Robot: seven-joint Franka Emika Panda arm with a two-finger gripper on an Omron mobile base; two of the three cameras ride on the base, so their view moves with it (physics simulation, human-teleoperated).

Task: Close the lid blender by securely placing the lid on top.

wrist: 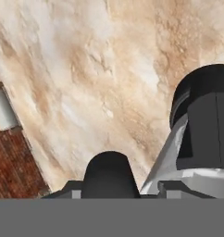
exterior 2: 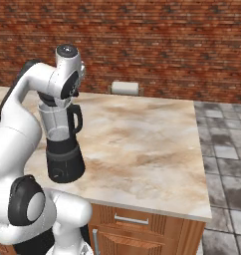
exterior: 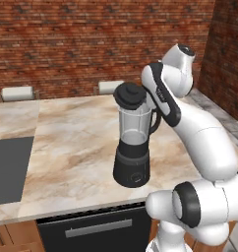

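The blender (exterior: 133, 147) stands on the marble counter with its black base, clear jar and side handle (exterior: 155, 123). The black lid (exterior: 130, 95) sits at the jar's mouth, slightly tilted. My gripper comes in from behind and to the right of the lid, its fingers hidden by the lid and wrist. In the right base view my hand covers the top of the blender (exterior 2: 62, 144). In the hand view the lid's dark rounded knob (wrist: 108, 173) rises inside my gripper (wrist: 118, 189), with the blender's handle and base (wrist: 204, 115) below it to the right.
The marble counter (exterior: 76, 142) stretches left to a dark cooktop (exterior: 10, 167). Its front edge is close in front of the blender. A paper towel roll (exterior 2: 125, 88) lies by the brick wall at the back. Tiled floor (exterior 2: 224, 149) lies past the counter's right end.
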